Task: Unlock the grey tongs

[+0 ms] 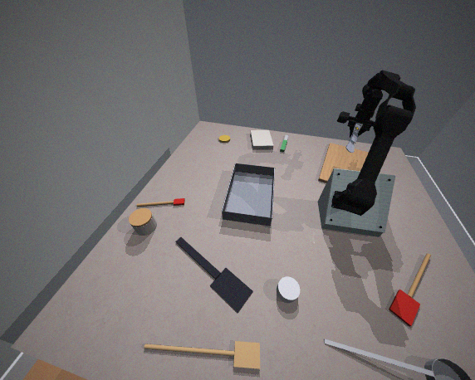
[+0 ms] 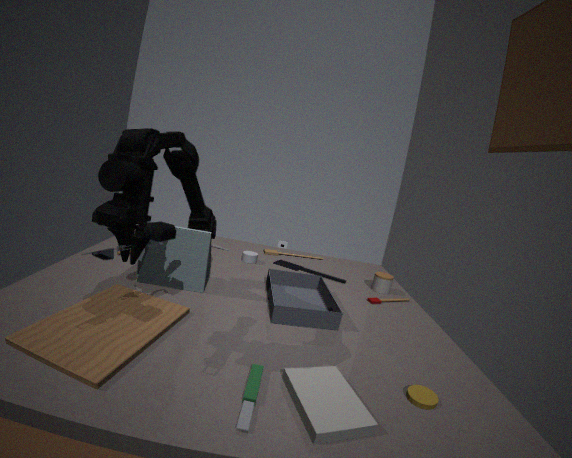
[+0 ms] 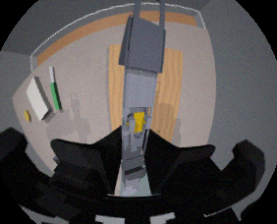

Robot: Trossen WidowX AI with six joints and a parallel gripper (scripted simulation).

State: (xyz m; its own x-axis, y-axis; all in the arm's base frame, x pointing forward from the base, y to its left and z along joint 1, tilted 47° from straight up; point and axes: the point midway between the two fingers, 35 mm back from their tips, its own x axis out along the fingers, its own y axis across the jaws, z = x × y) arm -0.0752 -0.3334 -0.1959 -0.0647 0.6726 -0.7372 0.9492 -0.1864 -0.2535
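The one gripper (image 1: pixel 356 129) is clamping the single pair of grey tongs (image 1: pixel 352 143) near their hinge, with the tips hanging downward above the wooden board (image 1: pixel 337 161). In the wrist view the tongs (image 3: pixel 138 75) are running from between the dark fingers toward twelve o'clock, their two arms lying together, with a small yellow piece (image 3: pixel 140 122) showing near the hinge and the board (image 3: pixel 166 87) spreading beneath them. From the exterior view the gripper (image 2: pixel 129 250) is hovering just above the table, at about twelve o'clock from the board (image 2: pixel 96 330); the tongs themselves are too small and dark to make out there.

One roasting tin (image 1: pixel 248 193) is sitting at the table's middle, at about nine o'clock from the arm's grey base block (image 1: pixel 358 203), and holding nothing. At twelve o'clock from the tin, three small things are lying in a row: one yellow disc (image 1: pixel 224 138), one white slab (image 1: pixel 261 138) and one green-and-white marker (image 1: pixel 284 143).

Four flat-headed tools are lying about: one small red spatula (image 1: pixel 162 202) at nine o'clock from the tin, one black spatula (image 1: pixel 215 275) at six, one tan one (image 1: pixel 205 353) beyond it, and one larger red one (image 1: pixel 411 290) at about four o'clock. Two short cylinders are standing: one tan-topped (image 1: pixel 141 221), one white (image 1: pixel 288 289).
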